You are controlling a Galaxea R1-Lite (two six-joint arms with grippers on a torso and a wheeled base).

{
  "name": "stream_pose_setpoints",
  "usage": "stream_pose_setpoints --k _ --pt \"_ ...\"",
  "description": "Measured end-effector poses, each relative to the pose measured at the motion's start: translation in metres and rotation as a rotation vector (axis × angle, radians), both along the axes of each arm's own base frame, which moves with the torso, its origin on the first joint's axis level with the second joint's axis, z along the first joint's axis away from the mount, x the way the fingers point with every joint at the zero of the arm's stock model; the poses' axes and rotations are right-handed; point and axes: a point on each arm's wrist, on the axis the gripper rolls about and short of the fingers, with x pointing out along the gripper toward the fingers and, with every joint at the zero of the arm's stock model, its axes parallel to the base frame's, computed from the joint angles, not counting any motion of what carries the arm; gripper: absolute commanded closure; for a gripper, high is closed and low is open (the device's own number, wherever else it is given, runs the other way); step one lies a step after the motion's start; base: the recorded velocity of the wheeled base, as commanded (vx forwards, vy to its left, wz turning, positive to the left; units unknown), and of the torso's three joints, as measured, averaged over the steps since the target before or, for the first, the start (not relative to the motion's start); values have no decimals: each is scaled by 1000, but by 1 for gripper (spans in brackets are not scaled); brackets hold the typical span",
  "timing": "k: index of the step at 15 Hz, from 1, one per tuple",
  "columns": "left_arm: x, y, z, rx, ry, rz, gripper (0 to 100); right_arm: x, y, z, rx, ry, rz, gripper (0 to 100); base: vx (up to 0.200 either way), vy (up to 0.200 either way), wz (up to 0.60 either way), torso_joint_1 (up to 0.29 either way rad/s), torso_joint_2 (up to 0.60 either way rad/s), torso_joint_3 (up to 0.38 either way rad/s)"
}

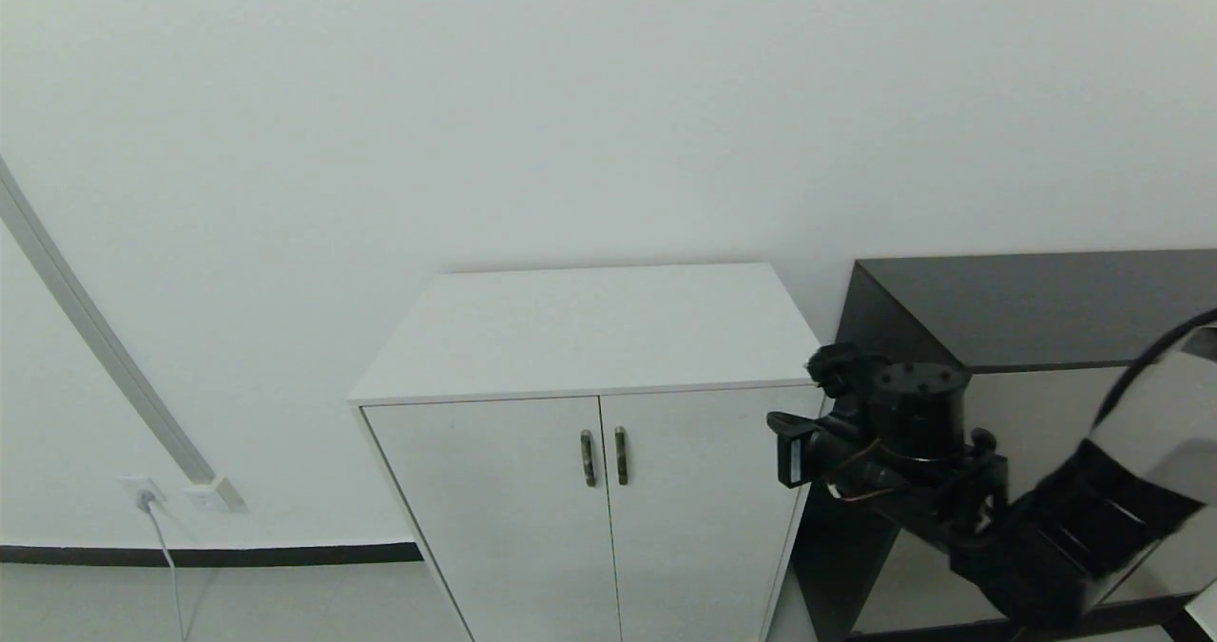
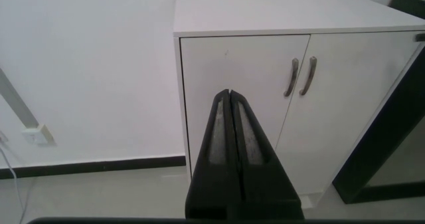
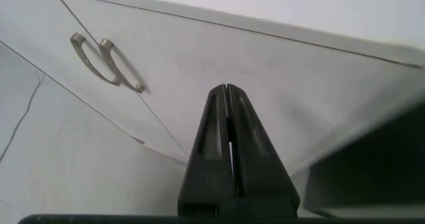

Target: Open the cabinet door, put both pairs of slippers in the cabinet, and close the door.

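While both doors are shut, the white cabinet (image 1: 589, 338) is recorded standing on the floor (image 1: 285, 604) against the wall (image 1: 570, 100), its two curved handles (image 1: 604, 457) set side by side at the middle seam. A black unit (image 1: 1027, 304) is placed just beside its right flank. Left hand (image 2: 229, 94): fingers pressed together, nothing gripped, positioned before the left door (image 1: 494, 518), apart from it. Right hand (image 3: 228, 90): fingers pressed together, nothing gripped, positioned near the upper right corner of the right door (image 1: 704, 509).
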Motion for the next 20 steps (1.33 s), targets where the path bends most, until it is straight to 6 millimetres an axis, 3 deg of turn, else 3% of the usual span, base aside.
stream_pose_setpoints --k 6,11,14,20 --pt "0 0 0 0 0 1 100 -66 -110 35 10 -29 -264 100 0 0 0 0 0 0" --pt "0 0 0 0 0 0 100 -126 -169 42 2 -39 -504 100 0 0 0 0 0 0" --pt "0 0 0 0 0 0 100 -162 -183 43 -7 -7 -590 100 0 0 0 0 0 0" --pt "0 0 0 0 0 0 100 -233 -181 45 -14 52 -584 100 0 0 0 0 0 0"
